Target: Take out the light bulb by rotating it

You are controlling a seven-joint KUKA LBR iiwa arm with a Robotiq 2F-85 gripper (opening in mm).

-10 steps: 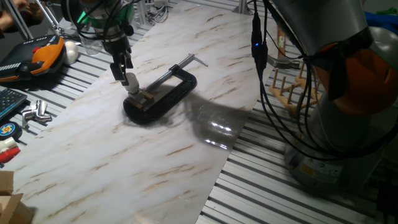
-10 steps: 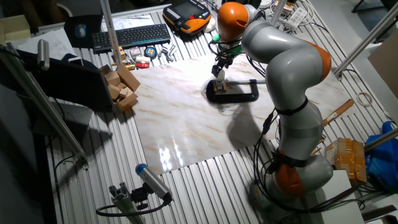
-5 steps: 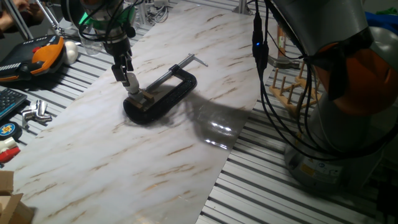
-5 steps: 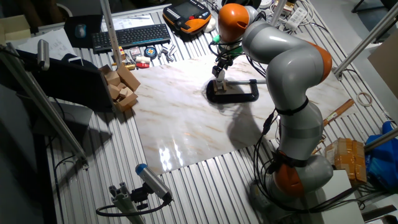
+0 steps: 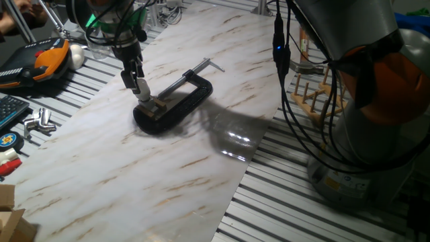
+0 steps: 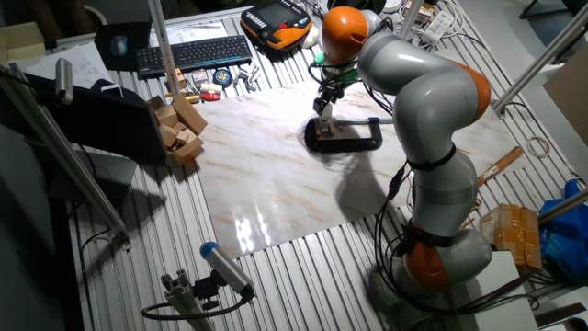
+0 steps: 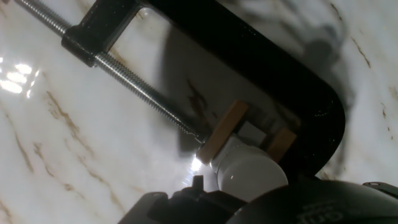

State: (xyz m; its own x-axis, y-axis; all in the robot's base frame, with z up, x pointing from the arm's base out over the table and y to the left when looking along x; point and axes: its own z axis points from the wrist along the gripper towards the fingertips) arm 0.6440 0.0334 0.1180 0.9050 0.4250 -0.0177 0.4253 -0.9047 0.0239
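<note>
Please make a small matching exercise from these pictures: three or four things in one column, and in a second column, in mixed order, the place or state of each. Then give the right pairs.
Things:
1. light bulb
2. black C-clamp
3. wooden socket block
4. hand

Places or states:
A. lies flat on the marbled board
B. held inside the clamp's frame
C. comes down from above onto the bulb
D. white and round, sitting in the wooden block

Pairs: 1-D, 2-A, 3-B, 4-C
</note>
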